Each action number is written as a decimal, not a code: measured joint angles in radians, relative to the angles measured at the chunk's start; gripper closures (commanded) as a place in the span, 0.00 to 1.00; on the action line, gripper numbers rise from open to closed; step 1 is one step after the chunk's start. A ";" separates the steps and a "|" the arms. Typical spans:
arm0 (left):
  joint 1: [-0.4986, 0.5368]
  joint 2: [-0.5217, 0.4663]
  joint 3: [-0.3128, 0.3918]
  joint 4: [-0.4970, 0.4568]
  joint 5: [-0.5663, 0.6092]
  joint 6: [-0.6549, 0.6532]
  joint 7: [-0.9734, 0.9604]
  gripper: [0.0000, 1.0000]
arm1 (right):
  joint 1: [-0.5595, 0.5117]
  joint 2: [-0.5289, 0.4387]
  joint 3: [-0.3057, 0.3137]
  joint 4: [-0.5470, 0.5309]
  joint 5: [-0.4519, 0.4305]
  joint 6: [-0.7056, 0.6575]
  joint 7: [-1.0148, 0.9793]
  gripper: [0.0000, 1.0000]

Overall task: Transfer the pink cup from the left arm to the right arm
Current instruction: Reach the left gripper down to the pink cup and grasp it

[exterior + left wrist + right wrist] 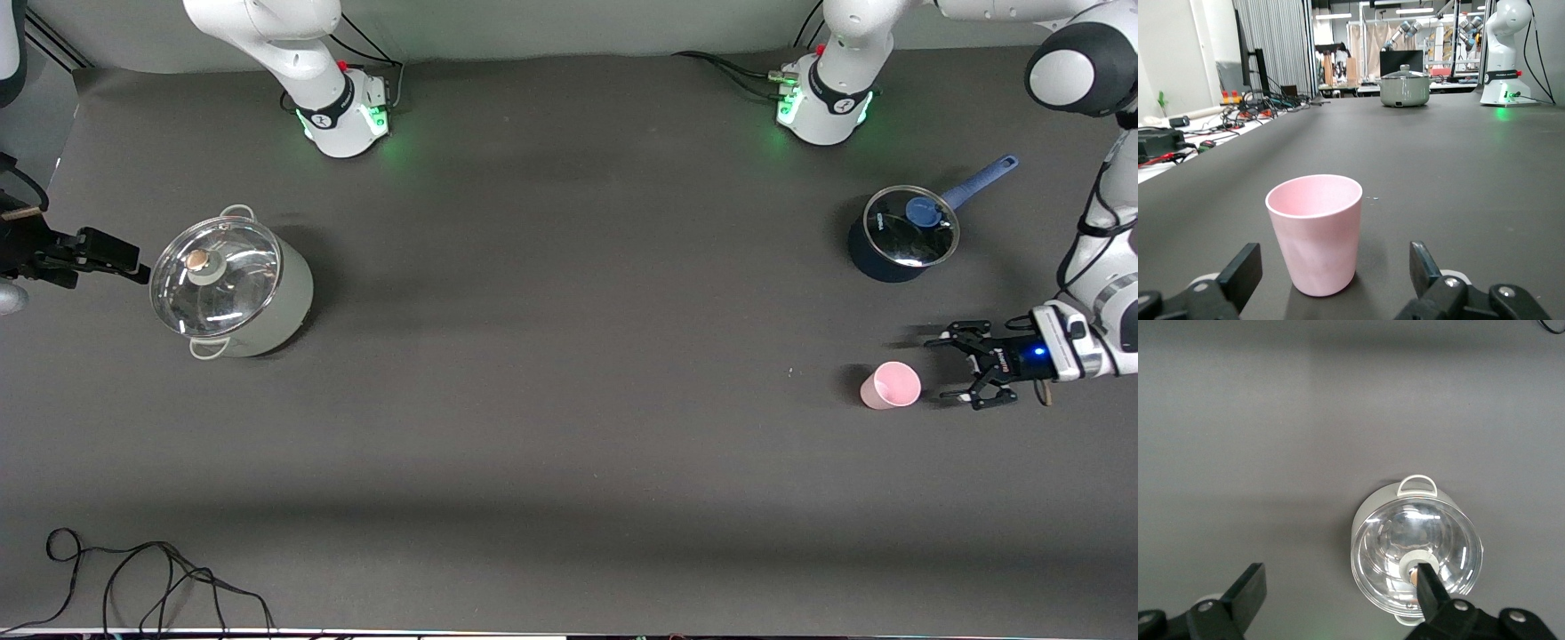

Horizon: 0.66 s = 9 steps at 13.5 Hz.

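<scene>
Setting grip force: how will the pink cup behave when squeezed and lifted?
The cup looks like thin, empty plastic, so probably light and slightly flexible. Its smooth, tapered wall may slip downward in a loose grip. Upright on a narrow base, it could tip if nudged.

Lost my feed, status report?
Left gripper open, low beside pink cup, not gripping. Right gripper open, waiting by grey pot. Nothing between.

No text, number or brand can be read anywhere. The small dark marks on the white robot arm bases (pixel 342 111) at the top of the front view and on the black left gripper (pixel 956 366) are too small to read.
</scene>
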State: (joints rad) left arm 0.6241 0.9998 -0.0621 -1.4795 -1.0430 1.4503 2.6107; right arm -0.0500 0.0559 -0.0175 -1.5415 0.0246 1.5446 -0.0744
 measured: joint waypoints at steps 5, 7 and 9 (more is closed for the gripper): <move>-0.011 0.063 -0.015 0.006 -0.069 0.018 0.051 0.01 | 0.000 0.000 0.000 0.000 0.000 0.001 0.000 0.00; -0.017 0.082 -0.039 0.011 -0.084 0.053 0.065 0.01 | 0.000 0.000 0.000 0.000 0.000 0.001 0.000 0.00; -0.020 0.095 -0.073 0.011 -0.092 0.092 0.069 0.00 | 0.000 0.000 0.000 0.000 0.000 0.001 0.000 0.00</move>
State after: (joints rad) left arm 0.6038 1.0949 -0.1348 -1.4686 -1.1346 1.5426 2.6798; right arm -0.0500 0.0560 -0.0172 -1.5415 0.0246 1.5454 -0.0746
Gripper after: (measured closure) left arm 0.004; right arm 0.000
